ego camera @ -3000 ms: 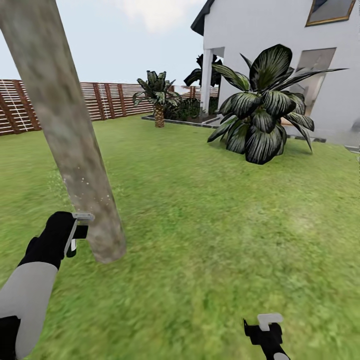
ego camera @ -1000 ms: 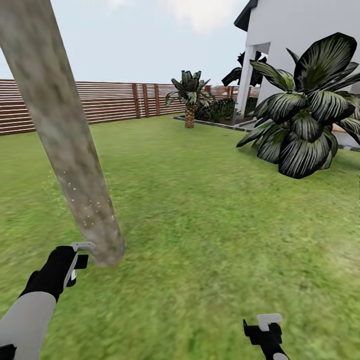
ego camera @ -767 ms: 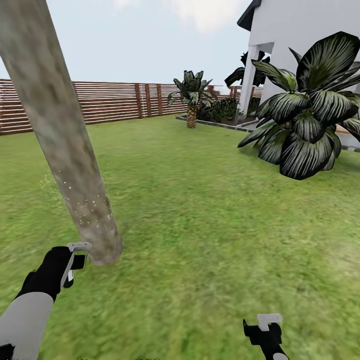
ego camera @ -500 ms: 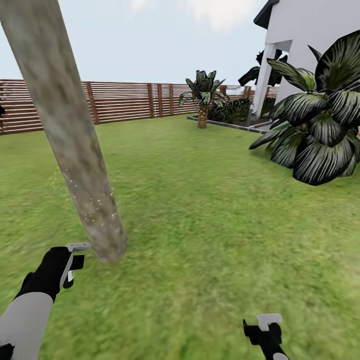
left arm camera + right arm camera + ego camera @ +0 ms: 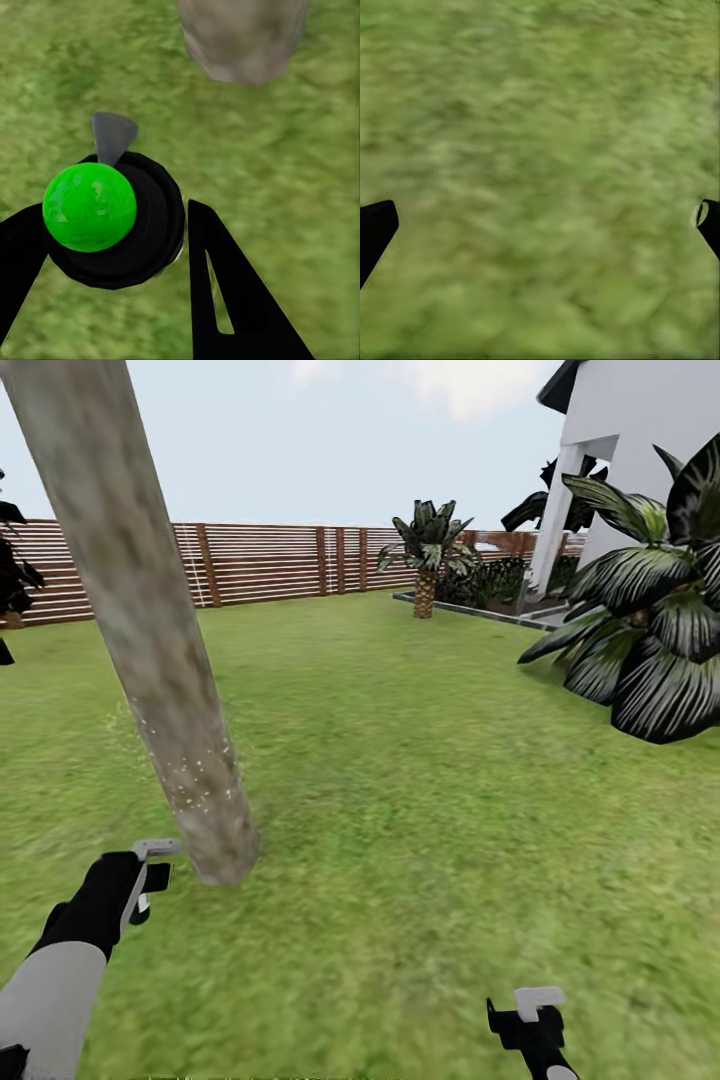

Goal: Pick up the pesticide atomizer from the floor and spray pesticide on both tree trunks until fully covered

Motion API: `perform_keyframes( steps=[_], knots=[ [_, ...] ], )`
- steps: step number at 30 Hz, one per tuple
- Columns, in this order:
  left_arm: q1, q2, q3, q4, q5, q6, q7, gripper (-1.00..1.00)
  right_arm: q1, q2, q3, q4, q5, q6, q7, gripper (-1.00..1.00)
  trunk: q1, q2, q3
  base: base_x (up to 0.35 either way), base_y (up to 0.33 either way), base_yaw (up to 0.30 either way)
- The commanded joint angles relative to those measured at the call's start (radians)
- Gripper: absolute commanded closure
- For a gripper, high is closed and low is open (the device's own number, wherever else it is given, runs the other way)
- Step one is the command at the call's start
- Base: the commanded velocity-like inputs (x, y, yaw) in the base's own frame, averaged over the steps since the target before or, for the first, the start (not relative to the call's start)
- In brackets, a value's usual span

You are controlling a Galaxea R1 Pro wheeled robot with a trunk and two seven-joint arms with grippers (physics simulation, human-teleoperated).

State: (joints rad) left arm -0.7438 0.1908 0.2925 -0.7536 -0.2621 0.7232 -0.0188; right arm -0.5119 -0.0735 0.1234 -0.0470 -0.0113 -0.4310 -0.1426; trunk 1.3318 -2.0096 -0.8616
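Grey-tan bark: the tree trunk leans across the head view's left side, its foot planted in the lawn — pale specks dot its lower stretch, which I take for spray already landed.
Step in hand: spraying this trunk, judged from the specks and from the left gripper held low beside the trunk's foot.
Left pincer: closed around the pesticide atomizer; in the left wrist view the dark fingers flank a round black body with a bright green ball on it and a grey nozzle tip aimed toward the trunk base.
Atomizer against trunk: near, not touching — a strip of grass lies between nozzle and bark.
Right pincer: the right gripper hangs low over bare grass; its finger tips sit at opposite edges of the right wrist view, so it stands wide apart with nothing in it.
Coverage: specks show only low down; the upper bark looks clean, so this trunk seems partly done.
Next move calls for: lifting the nozzle's aim up the trunk, and likely working round its far side, which is hidden.
Surroundings: brown slat fence, short palm, broad-leaved shrub.
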Motion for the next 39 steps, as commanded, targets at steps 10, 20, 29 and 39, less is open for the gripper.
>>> perform_keyframes(
  steps=[10, 20, 29, 39],
  knots=[
    [-0.107, -0.001, -0.002, 0.004, -0.009, 0.042, -0.005, 1.0, 0.0, -0.002, 0.008, 0.001, -0.001, -0.002, -0.006, -1.0, 0.0, 0.0, -0.001, 0.01, 0.006, 0.095],
    [-0.099, 0.011, -0.004, 0.003, -0.01, 0.042, -0.007, 1.0, 0.0, -0.002, 0.008, 0.001, -0.001, -0.002, -0.006, -1.0, 0.0, 0.0, -0.001, 0.259, 0.222, 0.0],
    [-0.096, 0.007, -0.006, 0.013, -0.007, 0.041, -0.009, 1.0, 0.0, -0.002, 0.008, -0.001, -0.001, -0.002, -0.005, -1.0, 0.0, 0.0, -0.001, 0.26, 0.246, 0.0],
    [-0.079, -0.009, 0.0, 0.017, -0.001, 0.033, -0.012, 1.0, 0.0, -0.002, 0.008, -0.001, -0.001, -0.002, -0.005, -1.0, 0.0, 0.0, 0.006, -0.091, 0.091, -0.177]
  ],
)
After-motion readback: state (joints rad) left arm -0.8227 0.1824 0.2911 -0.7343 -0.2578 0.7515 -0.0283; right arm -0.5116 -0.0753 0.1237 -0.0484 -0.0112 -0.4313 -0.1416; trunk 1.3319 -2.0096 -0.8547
